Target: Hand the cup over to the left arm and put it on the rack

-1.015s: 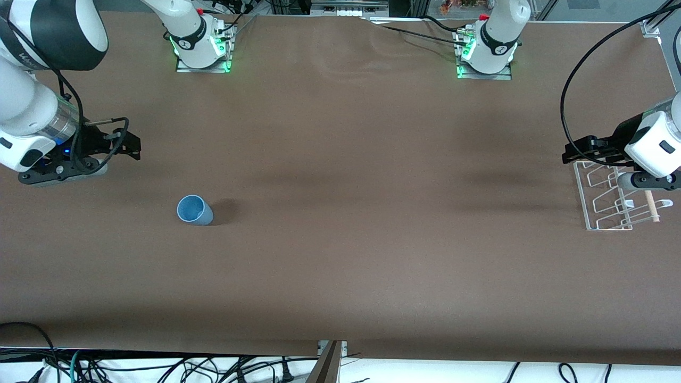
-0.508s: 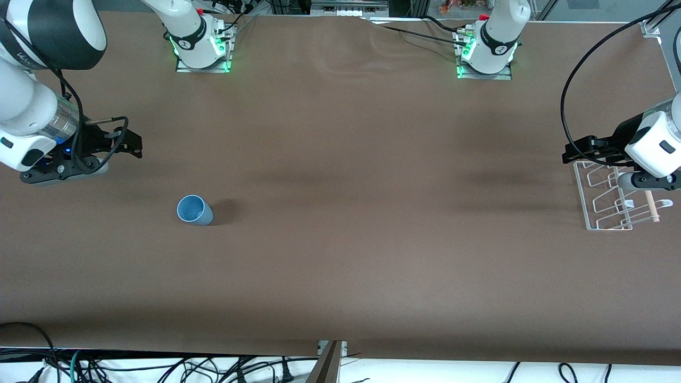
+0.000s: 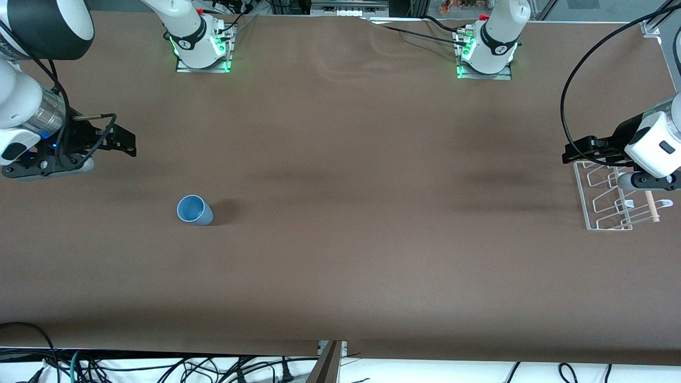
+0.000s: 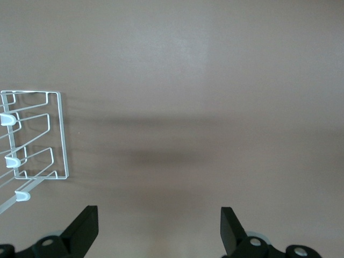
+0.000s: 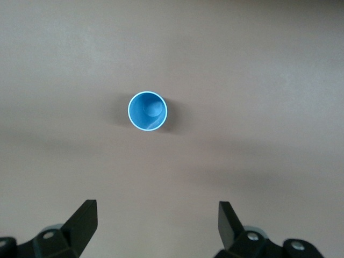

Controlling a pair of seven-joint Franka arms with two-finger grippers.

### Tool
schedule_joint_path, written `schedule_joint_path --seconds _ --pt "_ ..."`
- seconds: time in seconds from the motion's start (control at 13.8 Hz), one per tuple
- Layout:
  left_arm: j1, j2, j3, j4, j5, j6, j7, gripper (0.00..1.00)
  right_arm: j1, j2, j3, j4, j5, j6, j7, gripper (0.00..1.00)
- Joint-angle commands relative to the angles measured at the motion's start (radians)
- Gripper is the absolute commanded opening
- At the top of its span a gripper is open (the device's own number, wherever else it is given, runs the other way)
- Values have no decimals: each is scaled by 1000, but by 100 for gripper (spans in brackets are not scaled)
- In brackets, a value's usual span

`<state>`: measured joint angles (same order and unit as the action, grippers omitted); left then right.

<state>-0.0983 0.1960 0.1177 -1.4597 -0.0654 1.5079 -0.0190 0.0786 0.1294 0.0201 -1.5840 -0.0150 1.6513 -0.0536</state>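
Observation:
The light-blue cup (image 3: pixel 194 210) stands upright with its mouth up on the brown table (image 3: pixel 351 255), toward the right arm's end. It also shows from above in the right wrist view (image 5: pixel 148 111). My right gripper (image 3: pixel 125 143) hangs open and empty over bare table beside the cup, apart from it; its open jaws show in its wrist view (image 5: pixel 156 209). My left gripper (image 3: pixel 577 151) is open and empty over the edge of the white wire rack (image 3: pixel 606 199). The rack also shows in the left wrist view (image 4: pixel 37 137), beside the open left gripper (image 4: pixel 158 215).
The rack's wooden dowel (image 3: pixel 652 207) lies along its outer side. The two arm bases (image 3: pixel 202 48) (image 3: pixel 487 50) stand at the table's back edge. A black cable (image 3: pixel 564 96) loops above the table by the left arm. Loose cables (image 3: pixel 159 367) lie below the front edge.
My right arm and gripper have risen a little. The cup, the rack and the left arm have not moved.

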Motion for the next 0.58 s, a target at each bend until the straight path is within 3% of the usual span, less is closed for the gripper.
schedule_joint_path --seconds 0.0,0.22,0.51 --pt "3 16 0 33 -13 -15 -9 100 -2 62 3 16 18 -14 -3 99" --pt "3 16 0 33 -13 -15 -9 100 1 125 4 15 21 11 -5 99" --pt "3 16 -1 33 -13 -15 -9 100 -5 263 3 18 12 197 -11 99"
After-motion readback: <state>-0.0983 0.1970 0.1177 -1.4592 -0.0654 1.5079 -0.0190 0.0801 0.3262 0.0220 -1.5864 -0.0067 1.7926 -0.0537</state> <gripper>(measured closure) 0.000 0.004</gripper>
